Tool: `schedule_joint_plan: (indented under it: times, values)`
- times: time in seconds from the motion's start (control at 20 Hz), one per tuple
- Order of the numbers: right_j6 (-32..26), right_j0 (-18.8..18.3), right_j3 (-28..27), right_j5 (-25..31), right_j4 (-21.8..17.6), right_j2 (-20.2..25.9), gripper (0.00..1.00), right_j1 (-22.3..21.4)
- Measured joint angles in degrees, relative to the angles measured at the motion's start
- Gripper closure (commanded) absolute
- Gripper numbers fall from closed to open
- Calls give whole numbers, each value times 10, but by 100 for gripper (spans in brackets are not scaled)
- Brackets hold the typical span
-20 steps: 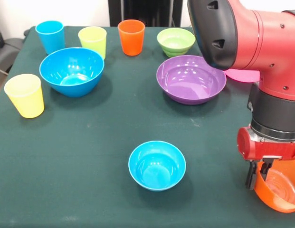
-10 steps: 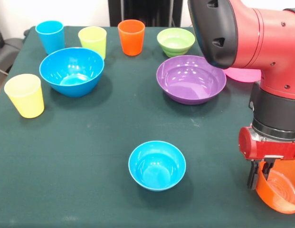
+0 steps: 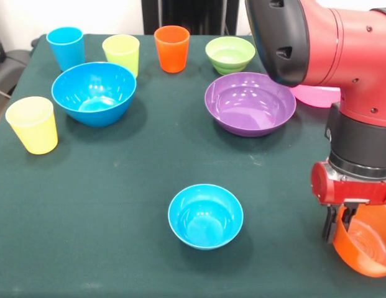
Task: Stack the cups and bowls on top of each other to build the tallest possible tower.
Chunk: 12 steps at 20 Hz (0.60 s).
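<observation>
My gripper (image 3: pixel 339 228) is at the near right of the table, shut on the rim of the small orange bowl (image 3: pixel 365 244), which hangs tilted. The small light-blue bowl (image 3: pixel 205 216) sits upright to its left. The purple bowl (image 3: pixel 249 103), the deep blue bowl (image 3: pixel 94 93) and the small green bowl (image 3: pixel 230 54) stand farther back. The pink bowl (image 3: pixel 317 96) is mostly hidden behind my arm. The blue cup (image 3: pixel 66 47), lime green cup (image 3: pixel 121 54) and orange cup (image 3: pixel 171 48) stand in a far row. The yellow cup (image 3: pixel 33 124) is at the left.
The dark green tablecloth (image 3: pixel 118 205) covers the table. The red arm (image 3: pixel 342 56) fills the upper right of the view. The table's left edge (image 3: pixel 3 118) runs close to the yellow cup.
The gripper with the orange bowl has shifted slightly, the bowl's tilt changing a little. The other bowls and cups have not moved.
</observation>
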Motion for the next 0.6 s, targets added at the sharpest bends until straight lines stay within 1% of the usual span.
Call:
schedule_joint_plan:
  times: [0.2, 0.25, 0.4, 0.6]
  values:
    - [0, 0, 30, 0, 6, 0, 100, -17]
    - [0, 0, 51, 1, 11, 0, 100, -31]
    - [0, 0, 78, 11, 17, 0, 100, -51]
    - [0, 0, 99, 23, 23, 0, 100, -71]
